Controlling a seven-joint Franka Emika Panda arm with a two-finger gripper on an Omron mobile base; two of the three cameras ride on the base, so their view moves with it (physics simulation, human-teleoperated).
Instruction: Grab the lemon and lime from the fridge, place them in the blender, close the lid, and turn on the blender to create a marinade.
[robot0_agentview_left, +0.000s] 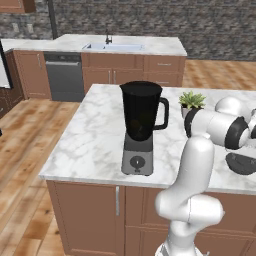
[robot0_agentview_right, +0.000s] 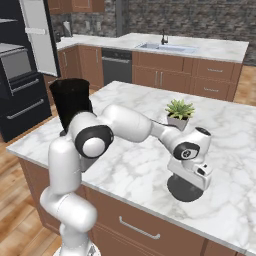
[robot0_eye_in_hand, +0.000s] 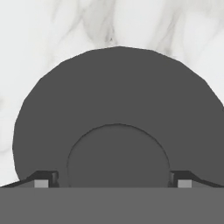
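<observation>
The blender (robot0_agentview_left: 142, 125) stands on the marble island, its dark jar open at the top; in the right base view the jar (robot0_agentview_right: 71, 100) is partly behind my arm. The lid (robot0_agentview_right: 186, 190) lies flat on the counter to the right of the blender, and also shows as a dark disc (robot0_agentview_left: 243, 164) at the frame's right edge. My gripper (robot0_agentview_right: 189, 180) hangs straight down just over it, open. In the hand view the fingertips (robot0_eye_in_hand: 42, 181) straddle the raised centre of the lid (robot0_eye_in_hand: 117, 100) without touching it. Lemon and lime are out of view.
A small potted plant (robot0_agentview_right: 179, 113) stands on the island just behind the lid. The fridge's pale door (robot0_agentview_right: 39, 40) hangs open at the far left. A back counter with a sink (robot0_agentview_left: 114, 47) runs along the wall.
</observation>
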